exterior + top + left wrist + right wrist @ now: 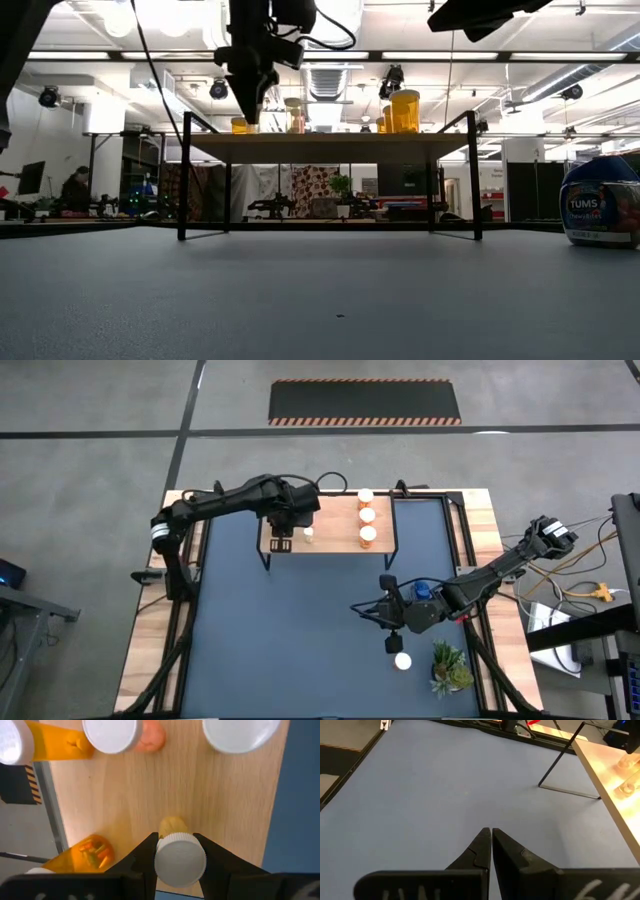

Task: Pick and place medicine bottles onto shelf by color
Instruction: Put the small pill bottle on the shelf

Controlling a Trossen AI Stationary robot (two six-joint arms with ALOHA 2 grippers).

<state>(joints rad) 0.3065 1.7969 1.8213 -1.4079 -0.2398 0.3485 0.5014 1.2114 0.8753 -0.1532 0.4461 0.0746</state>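
My left gripper [283, 538] [180, 842] is over the left part of the wooden shelf [335, 548], shut on a small pale bottle with a white cap [172, 826]. An orange bottle [92, 852] stands right beside it. Three orange white-capped bottles [367, 515] stand in a row at the shelf's right end, and a small one [308, 535] stands between. My right gripper [360, 608] [491, 837] hovers shut over the blue mat, next to the blue bottle [424, 590] [600, 200]. One white-capped bottle stands on the mat nearer the front. My left gripper pinches the small pale bottle at its white cap [180, 865] between the two fingers [145, 852], coming from above and pointing down. The bottle is upright. I cannot tell whether its base stands on the shelf board or hangs just above it.
A small green plant [450, 668] stands near the mat's front right corner. The shelf rests on thin black legs [184, 175] at the far side of the blue mat [300, 640], whose left and middle parts are bare. Cables lie off the table's right edge.
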